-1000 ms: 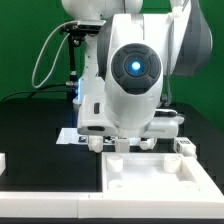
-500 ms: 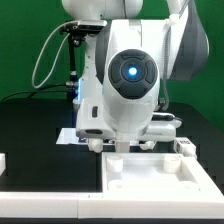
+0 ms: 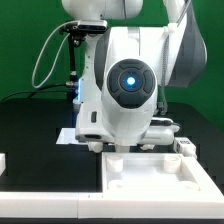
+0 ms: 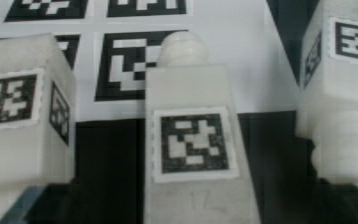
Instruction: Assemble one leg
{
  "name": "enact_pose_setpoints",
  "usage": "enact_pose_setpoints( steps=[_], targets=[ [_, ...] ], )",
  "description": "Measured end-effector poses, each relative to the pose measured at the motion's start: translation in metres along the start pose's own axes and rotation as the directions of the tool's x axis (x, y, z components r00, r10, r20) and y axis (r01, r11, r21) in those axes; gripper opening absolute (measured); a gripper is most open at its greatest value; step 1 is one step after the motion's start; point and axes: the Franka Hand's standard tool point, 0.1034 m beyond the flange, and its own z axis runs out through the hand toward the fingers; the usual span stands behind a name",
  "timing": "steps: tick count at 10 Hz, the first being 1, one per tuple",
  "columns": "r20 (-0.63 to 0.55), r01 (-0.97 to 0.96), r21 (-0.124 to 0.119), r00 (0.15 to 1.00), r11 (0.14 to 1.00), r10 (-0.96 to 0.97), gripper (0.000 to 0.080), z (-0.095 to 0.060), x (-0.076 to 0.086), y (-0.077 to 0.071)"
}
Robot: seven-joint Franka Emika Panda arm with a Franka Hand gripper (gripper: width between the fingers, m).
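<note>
Leg [image 4: 194,130]: white post, centre of wrist cam, tag facing cam, on black table [image 4: 108,165] betw. two like posts [image 4: 25,100] (gaps on both sides).
Marker board [image 4: 123,30]: just behind the 3 posts.
Gripper: fingers at lower left & right edges of wrist cam, open around centre post. The arm housing [image 3: 130,90] blocks them in ext. view.
Panel [image 3: 150,180]: large, white, w/ holes, low in ext. view, just in front of arm.
</note>
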Motion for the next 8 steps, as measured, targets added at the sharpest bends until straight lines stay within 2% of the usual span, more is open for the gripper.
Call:
enact_pose_setpoints(
  steps=[1, 2, 3, 5, 6, 8],
  targets=[
    [0.000, 0.000, 0.000, 1.000, 1.000, 0.000, 0.0464, 0.000, 0.000, 0.000],
    [0.000, 0.000, 0.000, 1.000, 1.000, 0.000, 0.0464, 0.000, 0.000, 0.000],
    [0.000, 0.000, 0.000, 1.000, 1.000, 0.000, 0.0280, 0.000, 0.000, 0.000],
    [-0.004, 0.006, 0.001, 1.000, 1.000, -0.006, 0.0284, -0.006, -0.002, -0.001],
    [-0.001, 0.017, 0.002, 1.000, 1.000, -0.017, 0.0284, -0.021, -0.010, -0.007],
    [-0.032, 0.046, 0.005, 0.998, 0.999, -0.046, 0.0284, -0.072, -0.037, -0.025]
  ],
)
